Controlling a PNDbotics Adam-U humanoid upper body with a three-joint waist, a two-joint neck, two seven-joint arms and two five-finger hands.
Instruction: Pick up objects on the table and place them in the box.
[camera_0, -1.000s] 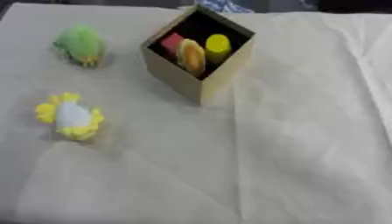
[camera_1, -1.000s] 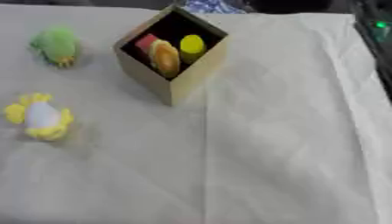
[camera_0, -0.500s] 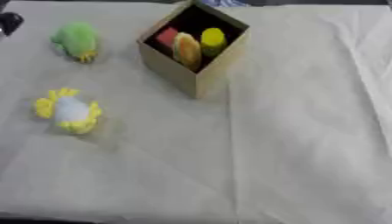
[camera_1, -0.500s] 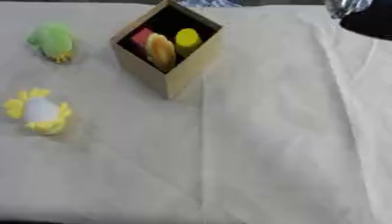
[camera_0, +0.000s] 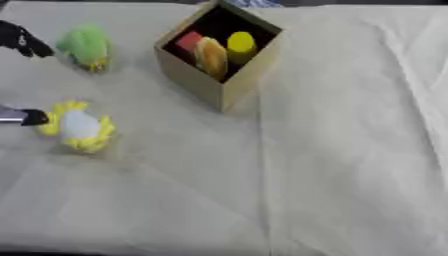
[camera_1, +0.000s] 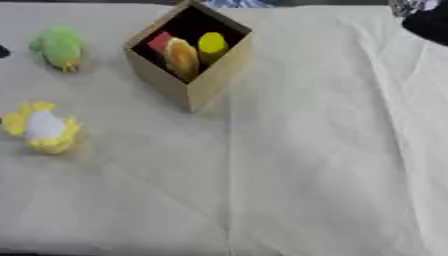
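Left eye view, cloth-covered table (camera_0: 350, 150), cardboard box (camera_0: 219, 80)

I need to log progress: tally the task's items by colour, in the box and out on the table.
Red, in the box: 1
Orange, in the box: 1
Yellow, in the box: 1
Green, on the table: 1
Yellow-and-white, on the table: 1
Total: 5
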